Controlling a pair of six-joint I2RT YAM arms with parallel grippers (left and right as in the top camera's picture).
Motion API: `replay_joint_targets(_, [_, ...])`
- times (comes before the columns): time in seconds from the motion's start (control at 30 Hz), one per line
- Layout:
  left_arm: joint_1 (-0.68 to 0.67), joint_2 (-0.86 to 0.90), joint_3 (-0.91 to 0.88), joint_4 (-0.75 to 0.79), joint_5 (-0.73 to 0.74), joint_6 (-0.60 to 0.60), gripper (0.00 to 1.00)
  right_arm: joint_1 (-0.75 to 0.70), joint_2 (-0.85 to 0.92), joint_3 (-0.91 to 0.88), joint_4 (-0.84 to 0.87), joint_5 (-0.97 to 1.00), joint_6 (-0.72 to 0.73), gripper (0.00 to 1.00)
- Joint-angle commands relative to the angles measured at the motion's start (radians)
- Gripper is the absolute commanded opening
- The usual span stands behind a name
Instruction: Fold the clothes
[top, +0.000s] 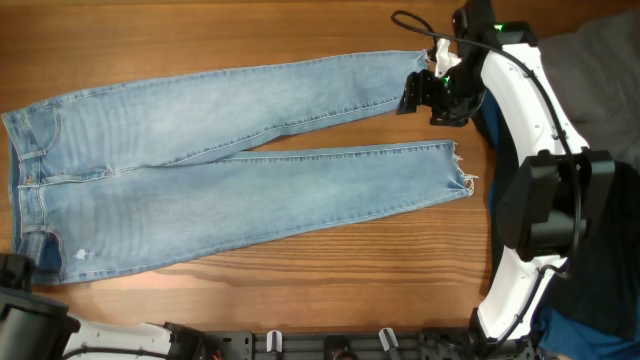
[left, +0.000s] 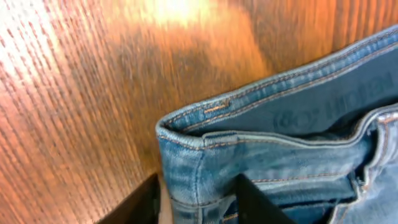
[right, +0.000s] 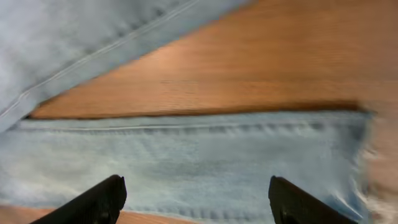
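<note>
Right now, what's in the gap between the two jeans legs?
Just bare wooden table, a thin wedge between the jeans legs, seen in the overhead view.

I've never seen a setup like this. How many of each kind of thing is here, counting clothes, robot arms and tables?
jeans: 1
robot arms: 2, the left arm and the right arm
wooden table: 1
Total: 4, plus the pile of other clothes at the right

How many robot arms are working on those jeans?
2. The left arm is at the bottom left, by the waistband of the jeans; the white right arm reaches in from the right edge to the upper leg's hem. No others show.
</note>
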Motion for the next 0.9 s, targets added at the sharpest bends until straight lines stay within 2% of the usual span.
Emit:
replay_joint_targets(0.0, [-0.002,0.018,-0.028,0.002,-0.014,0.005,0.2,-0.052,-0.021,-0.001,-0.026,0.128,0.144,0.79])
replay_joint_targets(0.03, [-0.002,0.017,-0.028,-0.009,-0.014,0.005,0.13,-0.09,-0.021,-0.001,-0.031,0.128,0.18,0.8])
replay_joint_targets(0.13, [-0.002,0.016,-0.026,-0.051,-0.014,0.0,0.09,-0.224,-0.021,-0.001,-0.068,0.097,0.22,0.79])
replay_joint_targets(0.2, [-0.002,0.016,-0.026,-0.054,-0.013,0.0,0.19,-0.259,-0.021,-0.007,-0.118,0.093,0.216,0.79])
replay_joint_targets(0.23, [-0.002,0.016,-0.026,-0.054,-0.007,0.0,0.2,-0.265,-0.021,-0.024,-0.137,0.094,0.212,0.79])
replay_joint_targets(0.3, [-0.002,0.016,-0.026,-0.054,-0.007,0.001,0.48,-0.267,-0.021,-0.082,-0.124,0.093,0.206,0.8])
replay_joint_targets(0.33, [0.0,0.016,-0.026,-0.06,-0.03,0.0,0.53,-0.267,-0.021,-0.1,-0.103,0.093,0.215,0.79])
replay_joint_targets(0.4, [0.008,0.017,-0.026,-0.053,-0.07,0.001,0.45,-0.267,-0.021,-0.105,-0.09,0.087,0.22,0.79])
replay_joint_targets(0.43, [0.019,0.017,-0.026,-0.026,-0.025,0.023,0.3,-0.267,-0.021,-0.105,-0.092,0.085,0.22,0.79])
replay_joint_targets(0.47, [0.023,0.017,-0.026,-0.019,0.005,0.058,0.27,-0.268,-0.021,-0.105,-0.092,0.086,0.217,0.79])
replay_joint_targets(0.53, [0.033,0.017,-0.026,-0.024,0.044,0.137,0.31,-0.268,-0.021,-0.105,-0.09,0.085,0.219,0.8])
replay_joint_targets(0.57, [0.039,0.017,-0.026,-0.025,0.045,0.137,0.32,-0.268,-0.021,-0.105,-0.089,0.085,0.219,0.8])
replay_joint_targets(0.67, [0.066,0.017,-0.026,-0.014,0.1,0.163,0.49,-0.268,-0.021,-0.105,-0.089,0.085,0.219,0.8])
replay_joint_targets(0.7, [0.065,0.017,-0.026,-0.006,0.101,0.181,0.39,-0.268,-0.021,-0.105,-0.09,0.082,0.219,0.8])
replay_joint_targets(0.73, [0.064,0.018,-0.026,0.005,0.111,0.205,0.22,-0.268,-0.021,-0.105,-0.093,0.082,0.219,0.8])
replay_joint_targets(0.77, [0.064,0.018,-0.026,0.016,0.116,0.212,0.14,-0.268,-0.021,-0.105,-0.091,0.081,0.222,0.8])
replay_joint_targets(0.8, [0.064,0.018,-0.026,0.027,0.115,0.214,0.08,-0.268,-0.021,-0.105,-0.091,0.078,0.226,0.8])
replay_joint_targets(0.87, [0.064,0.02,-0.027,0.046,0.115,0.214,0.04,-0.268,-0.021,-0.105,-0.092,0.078,0.227,0.8])
